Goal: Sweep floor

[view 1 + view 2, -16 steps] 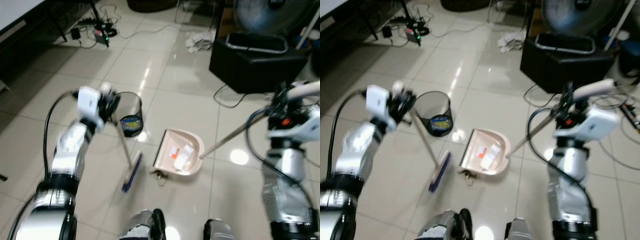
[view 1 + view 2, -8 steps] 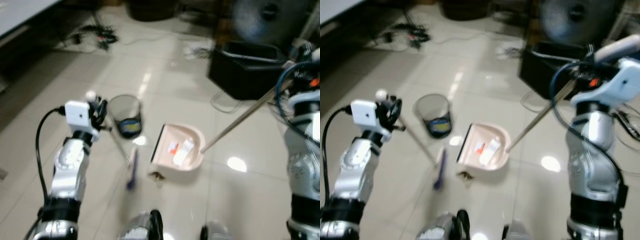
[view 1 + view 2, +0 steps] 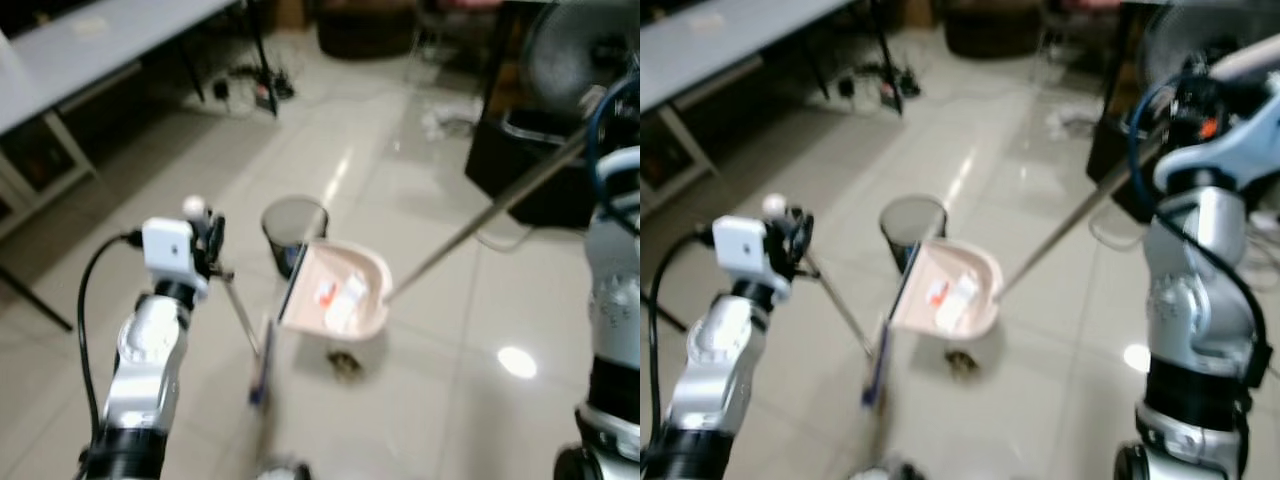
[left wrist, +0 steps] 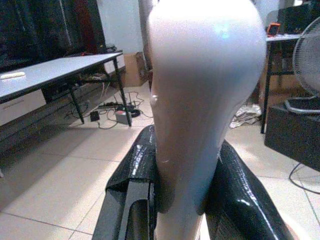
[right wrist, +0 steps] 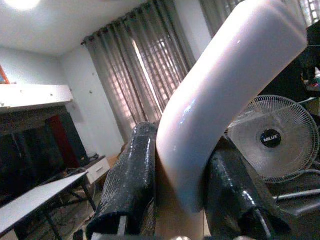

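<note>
Grippers [image 4: 185, 200] [image 5: 175, 200] clamped on broom [image 3: 258, 362] and dustpan [image 3: 335, 290], bin [image 3: 292, 228] just behind.

Both eye views look down and forward from head height onto the tiled floor [image 3: 420, 400], sharing the pink dustpan [image 3: 336, 290] at frame centre, the mesh bin [image 3: 912, 224] just above it and the worktop [image 3: 90, 40] at upper left. The left wrist view sits tight against the pale broom handle [image 4: 200, 100], facing level across the room. The right wrist view, equally close on the dustpan handle [image 5: 225, 95], faces upward toward curtains [image 5: 145, 75] and a fan [image 5: 275, 140].
</note>
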Tool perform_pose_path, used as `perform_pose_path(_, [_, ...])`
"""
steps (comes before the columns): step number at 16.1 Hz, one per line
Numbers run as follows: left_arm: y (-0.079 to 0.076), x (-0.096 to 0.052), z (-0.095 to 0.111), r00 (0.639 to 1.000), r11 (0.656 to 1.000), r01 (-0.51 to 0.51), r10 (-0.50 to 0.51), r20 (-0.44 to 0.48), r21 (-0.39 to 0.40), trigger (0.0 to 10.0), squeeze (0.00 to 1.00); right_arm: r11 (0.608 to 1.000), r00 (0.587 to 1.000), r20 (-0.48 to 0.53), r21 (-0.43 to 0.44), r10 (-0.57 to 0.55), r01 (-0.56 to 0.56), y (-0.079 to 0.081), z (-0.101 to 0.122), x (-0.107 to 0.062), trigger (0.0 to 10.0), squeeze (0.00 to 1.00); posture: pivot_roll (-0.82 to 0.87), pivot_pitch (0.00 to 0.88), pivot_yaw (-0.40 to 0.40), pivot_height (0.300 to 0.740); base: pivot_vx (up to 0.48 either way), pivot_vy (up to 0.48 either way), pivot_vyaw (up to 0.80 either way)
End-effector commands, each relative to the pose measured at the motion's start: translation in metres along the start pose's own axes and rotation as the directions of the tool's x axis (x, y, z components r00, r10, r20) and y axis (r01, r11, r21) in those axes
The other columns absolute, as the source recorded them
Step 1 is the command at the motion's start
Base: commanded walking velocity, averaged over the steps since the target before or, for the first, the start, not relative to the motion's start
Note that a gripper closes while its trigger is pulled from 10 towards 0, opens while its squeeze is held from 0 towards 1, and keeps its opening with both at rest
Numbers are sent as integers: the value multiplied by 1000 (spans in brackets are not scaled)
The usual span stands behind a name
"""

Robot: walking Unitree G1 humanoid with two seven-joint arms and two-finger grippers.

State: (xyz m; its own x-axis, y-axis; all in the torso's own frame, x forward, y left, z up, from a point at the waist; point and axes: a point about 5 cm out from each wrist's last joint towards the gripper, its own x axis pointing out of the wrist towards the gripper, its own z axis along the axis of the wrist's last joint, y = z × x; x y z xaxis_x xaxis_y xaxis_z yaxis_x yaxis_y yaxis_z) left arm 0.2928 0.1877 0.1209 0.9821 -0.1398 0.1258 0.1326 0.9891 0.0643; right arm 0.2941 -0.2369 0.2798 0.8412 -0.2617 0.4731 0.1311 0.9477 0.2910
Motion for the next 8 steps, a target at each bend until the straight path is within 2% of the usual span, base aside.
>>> perform_pose_path(1, [7, 1, 11, 999, 999, -32, 30, 38, 31, 10000, 0, 999, 999, 28, 38, 21, -22, 8, 6, 4, 10000, 0, -38, 45, 87, 740, 352, 0, 0])
perform_pose_path(6, [6, -9, 7, 998, 997, -63, 63, 5, 32, 10000, 0, 998, 999, -5, 46, 49, -49, 12, 1, 3, 10000, 0, -25, 59, 72, 740, 353, 0, 0])
perform_pose_path(8, [3, -11, 6, 998, 997, -65, 65, 0, 33, 10000, 0, 997, 999, -17, 56, 49, -48, 13, -2, 2, 10000, 0, -24, 58, 61, 740, 354, 0, 666])
